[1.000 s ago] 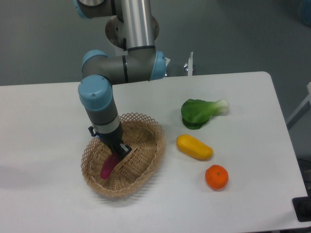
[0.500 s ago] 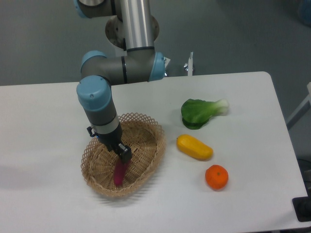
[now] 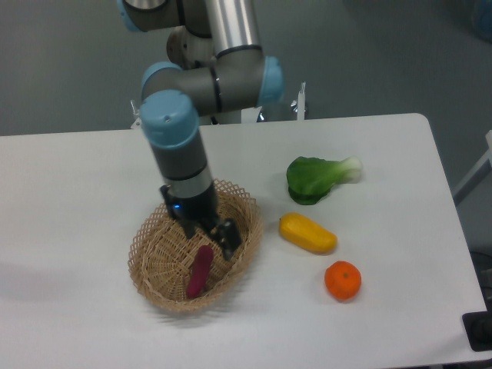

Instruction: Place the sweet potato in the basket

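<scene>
I worked over a plain white table (image 3: pixel 92 177), with a grey floor beyond its far edge. To the right of the basket (image 3: pixel 157 288) lay a green leafy vegetable (image 3: pixel 317 178), a plump yellow vegetable (image 3: pixel 307 234) and a round orange fruit (image 3: pixel 343 280), all well apart from my gripper (image 3: pixel 209 234) and nothing between them and the wicker. The sweet potato (image 3: pixel 199 270) rested inside the basket, near its front rim, its long axis running from the lower left up toward the upper right, almost upright in the view. My gripper hung well above it, fingers spread apart and holding nothing.
</scene>
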`<state>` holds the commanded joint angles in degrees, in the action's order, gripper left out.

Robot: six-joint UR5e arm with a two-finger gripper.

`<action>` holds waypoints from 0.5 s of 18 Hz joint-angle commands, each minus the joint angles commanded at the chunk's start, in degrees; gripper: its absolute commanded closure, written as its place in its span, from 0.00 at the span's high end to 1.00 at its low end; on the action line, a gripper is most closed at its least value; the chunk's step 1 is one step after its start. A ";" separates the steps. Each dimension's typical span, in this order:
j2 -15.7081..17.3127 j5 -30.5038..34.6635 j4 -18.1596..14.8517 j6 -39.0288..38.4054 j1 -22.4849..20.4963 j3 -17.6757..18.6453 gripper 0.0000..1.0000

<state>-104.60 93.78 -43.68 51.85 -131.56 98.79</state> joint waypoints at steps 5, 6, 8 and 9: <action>0.88 0.00 -0.97 4.98 -7.64 -2.73 1.00; 1.24 0.00 -1.49 9.10 -8.97 -2.73 1.00; 2.55 -0.70 -3.51 16.67 -12.65 -2.64 1.00; 2.91 -1.66 -4.56 19.92 -14.41 -2.64 1.00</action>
<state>-101.69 92.12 -48.24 71.77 -145.97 96.15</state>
